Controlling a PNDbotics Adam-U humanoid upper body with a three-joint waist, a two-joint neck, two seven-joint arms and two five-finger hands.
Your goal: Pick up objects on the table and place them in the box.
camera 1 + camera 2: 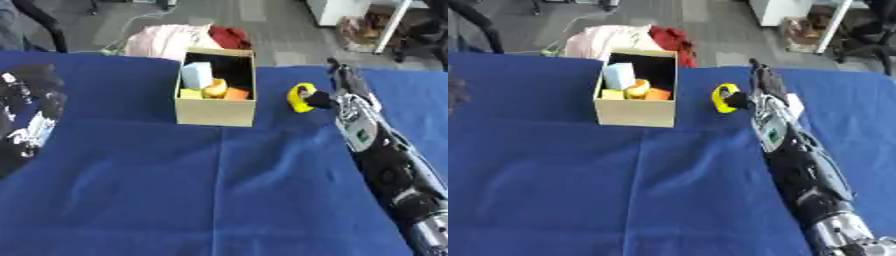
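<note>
On the blue-covered table (219, 190), an open cardboard box (215, 111) stands upright toward the far side and holds a pale blue block (197, 75), a yellow piece (215, 89) and an orange piece (237, 94). Just to the right of the box, the right robot hand (759, 92) has its thumb against a yellow ring-shaped object (724, 98), fingers extended beyond it; whether the object is pinched cannot be told. The left robot hand (31, 107) shows at the left edge, well apart from the box, its finger state not discernible

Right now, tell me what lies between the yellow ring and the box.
Nothing: only bare blue cloth separates the yellow ring from the box, clearest in the right eye view. The right hand is at the ring's right side.
</note>
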